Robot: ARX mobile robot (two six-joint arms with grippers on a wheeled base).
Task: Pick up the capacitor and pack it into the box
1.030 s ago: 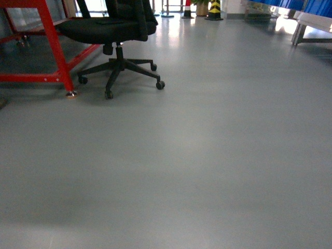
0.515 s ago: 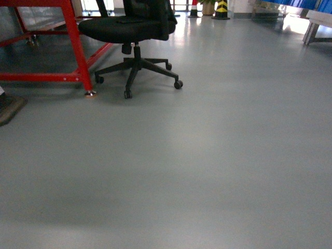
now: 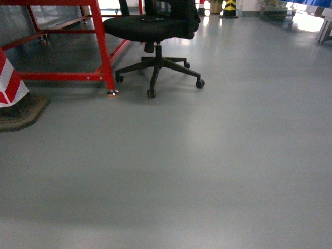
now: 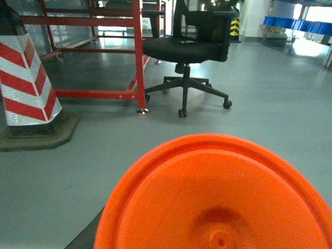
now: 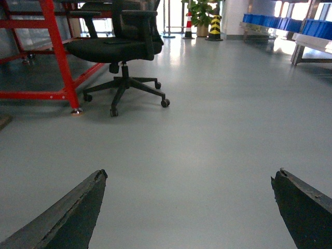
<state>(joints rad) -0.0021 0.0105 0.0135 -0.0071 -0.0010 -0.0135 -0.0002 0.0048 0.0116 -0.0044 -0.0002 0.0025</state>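
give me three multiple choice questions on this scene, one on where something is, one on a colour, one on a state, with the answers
1. In the head view, where does the striped cone stand relative to the office chair?
A) to its right
B) to its left
C) on its seat

2. What colour is the capacitor that fills the bottom of the left wrist view?
A) blue
B) white
C) orange

3. How do the jaws of the right gripper stand?
A) wide open, nothing between them
B) shut on the capacitor
C) shut on a cable

Answers:
1 B: the cone sits at the left edge, the chair nearer the middle.
2 C: its round end shows bright orange.
3 A: the right wrist view shows two dark tips far apart, with only floor between them.
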